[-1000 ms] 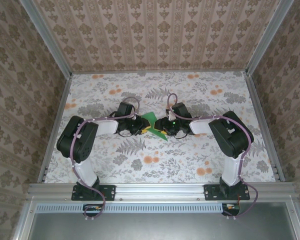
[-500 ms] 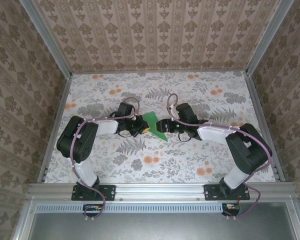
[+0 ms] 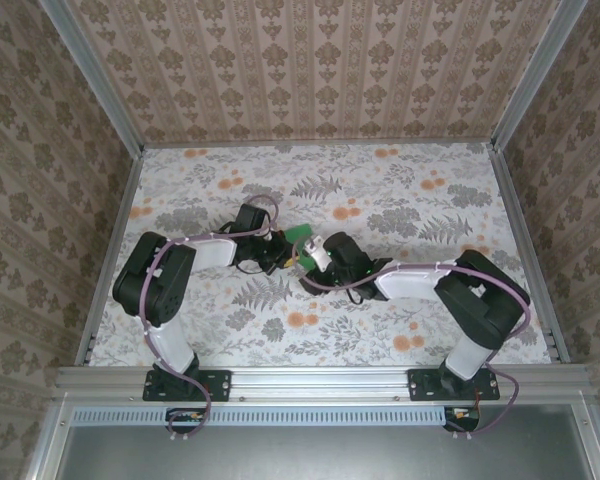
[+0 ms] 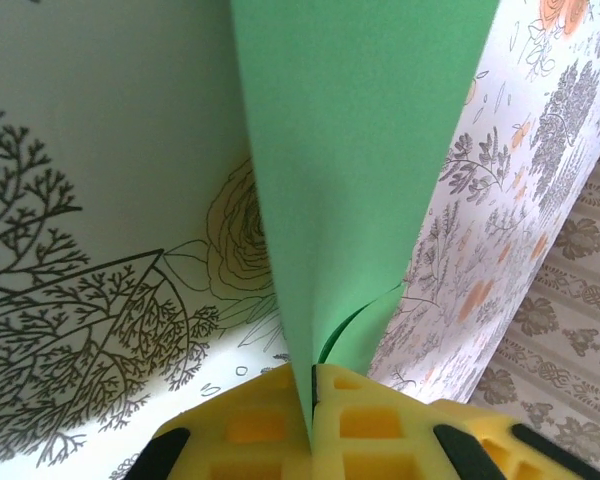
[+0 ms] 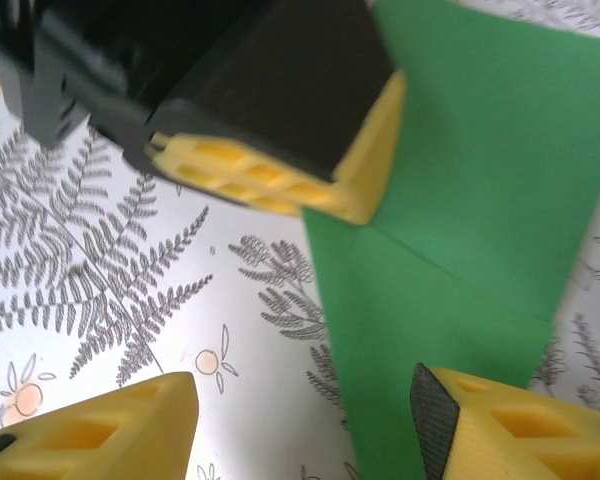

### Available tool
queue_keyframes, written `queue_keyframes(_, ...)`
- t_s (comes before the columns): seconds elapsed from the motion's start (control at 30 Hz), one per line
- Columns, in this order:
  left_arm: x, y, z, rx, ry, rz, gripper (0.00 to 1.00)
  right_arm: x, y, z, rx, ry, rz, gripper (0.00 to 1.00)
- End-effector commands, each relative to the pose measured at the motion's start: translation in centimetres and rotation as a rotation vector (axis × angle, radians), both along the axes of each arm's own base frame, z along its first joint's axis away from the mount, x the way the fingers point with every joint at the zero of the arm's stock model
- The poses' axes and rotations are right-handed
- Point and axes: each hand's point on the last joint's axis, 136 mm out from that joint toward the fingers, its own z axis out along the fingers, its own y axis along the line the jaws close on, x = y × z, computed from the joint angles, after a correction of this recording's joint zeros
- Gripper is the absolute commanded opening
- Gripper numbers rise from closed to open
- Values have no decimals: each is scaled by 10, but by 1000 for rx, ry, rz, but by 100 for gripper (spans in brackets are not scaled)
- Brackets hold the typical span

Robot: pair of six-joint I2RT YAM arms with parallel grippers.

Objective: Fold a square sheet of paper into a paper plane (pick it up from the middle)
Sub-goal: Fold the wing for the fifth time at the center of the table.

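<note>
The square sheet of paper [image 3: 302, 236] is bright green and creased, standing up off the table between the two grippers. My left gripper [image 3: 287, 256] is shut on it. In the left wrist view the yellow fingers [image 4: 380, 430] pinch the folded paper [image 4: 360, 150] at its lower tip, and the layers part slightly just above the pads. My right gripper [image 3: 311, 266] hovers open just beside it. In the right wrist view the paper [image 5: 480, 200] shows a diagonal crease. Its edge lies between the spread yellow fingertips [image 5: 100, 425], near the right one. The left gripper's [image 5: 375, 215] black and yellow finger sits on the paper's top.
The table [image 3: 400, 190] wears a floral cloth and is fenced by aluminium rails [image 3: 525, 240] and patterned walls. Both arms reach in toward the middle, their wrists almost touching. There is bare cloth to the far side and along both edges.
The left gripper has closed fully on the paper. The right arm has swung left and nearer, its gripper now over the paper's near part and hiding most of it from above.
</note>
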Motion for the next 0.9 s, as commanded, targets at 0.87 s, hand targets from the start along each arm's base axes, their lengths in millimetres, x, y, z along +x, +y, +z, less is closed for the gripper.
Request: queue_keyframes(0.87,6,-6,25,-39,17,26,2,42,3,-19,-322,-360,-71,38)
